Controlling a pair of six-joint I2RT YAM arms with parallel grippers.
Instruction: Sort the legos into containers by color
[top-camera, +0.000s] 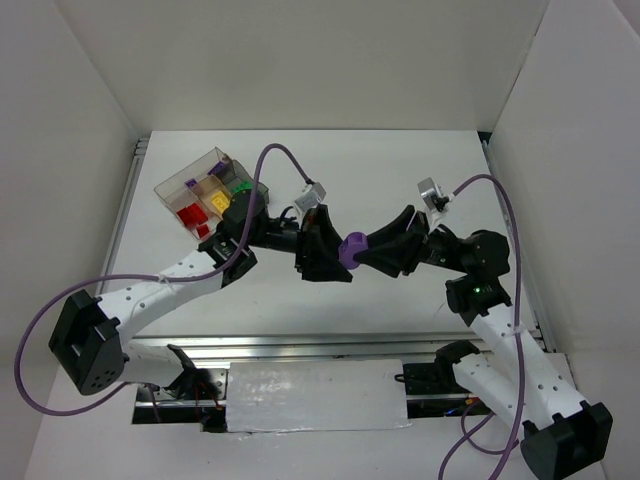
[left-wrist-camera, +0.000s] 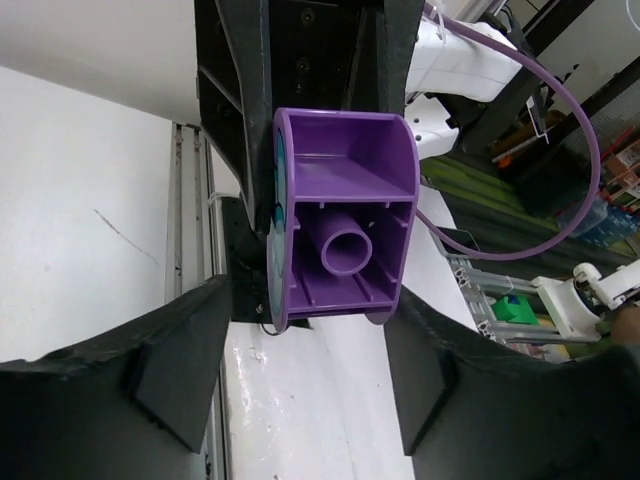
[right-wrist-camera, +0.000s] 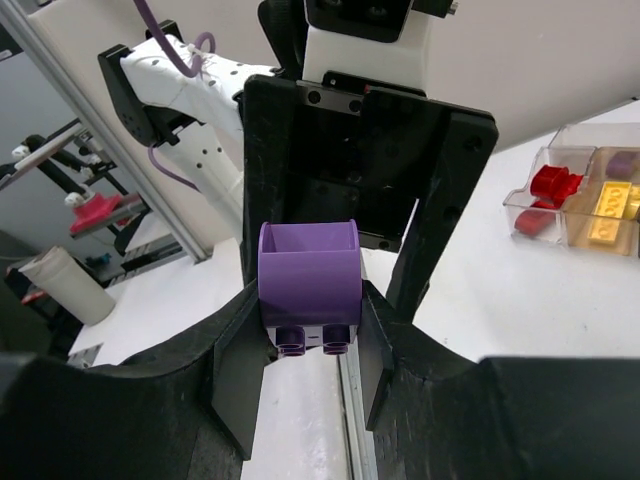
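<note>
A purple lego (top-camera: 352, 250) hangs above the table's middle between my two grippers, which face each other. My right gripper (right-wrist-camera: 312, 300) is shut on it, pads pressed to both sides of the brick (right-wrist-camera: 308, 280), studs toward the camera. My left gripper (left-wrist-camera: 310, 335) is open; its fingertips (left-wrist-camera: 180, 370) flank the near end of the brick (left-wrist-camera: 345, 215) with gaps on both sides. The clear tray (top-camera: 168, 186) sits at the back left and holds red (top-camera: 190, 213), yellow (top-camera: 217, 200), green (top-camera: 240, 187) and purple (top-camera: 222, 172) legos in separate compartments. The tray also shows in the right wrist view (right-wrist-camera: 600, 132).
White enclosure walls (top-camera: 80, 110) stand on the left, back and right. An aluminium rail (top-camera: 300, 345) runs along the table's near edge. Purple cables (top-camera: 280, 155) loop over both arms. My left arm lies close beside the tray.
</note>
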